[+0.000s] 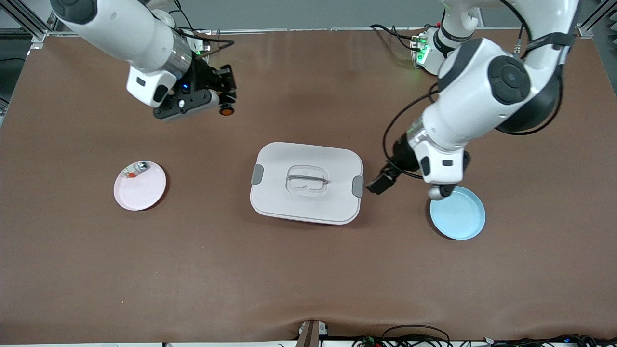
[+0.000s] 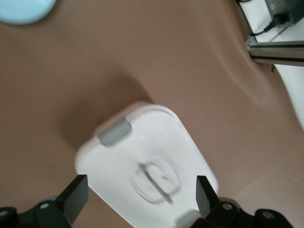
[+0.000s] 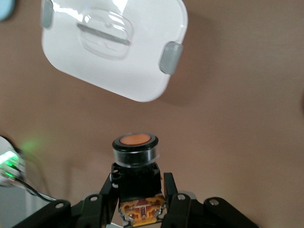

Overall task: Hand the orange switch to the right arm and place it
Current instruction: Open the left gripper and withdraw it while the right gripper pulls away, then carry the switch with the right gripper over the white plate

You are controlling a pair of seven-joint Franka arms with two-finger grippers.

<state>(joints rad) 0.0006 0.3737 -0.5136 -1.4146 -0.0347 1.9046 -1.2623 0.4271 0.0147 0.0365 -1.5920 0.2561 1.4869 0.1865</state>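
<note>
Bench (image 1: 308, 270): brown matte surface; wide bare bands along the edge nearest the front camera and between the items.
Right claw (image 1: 226, 99): one, in the air over bare bench toward the right arm's end, near the robots' edge; fingers (image 3: 107, 194) pinch the orange switch.
Orange switch (image 3: 135, 156): one; stubby black cylinder with round orange end, held off the bench, orange end pointing away from the claw.
Left claw (image 2: 142, 192): one, in the air over the bench between box and blue plate; fingers (image 2: 76, 192) spread wide, holding nothing.
White box (image 1: 307, 182): one, mid-bench; rounded rectangle, smooth lid with clear recessed handle and two grey clips at the short ends.
Pink plate (image 1: 142, 193): one, round, toward the right arm's end; carries a small silver-white part (image 1: 137, 168) by its rim.
Blue plate (image 1: 460, 217): one, round, shallow rim, toward the left arm's end, well apart from the box.
</note>
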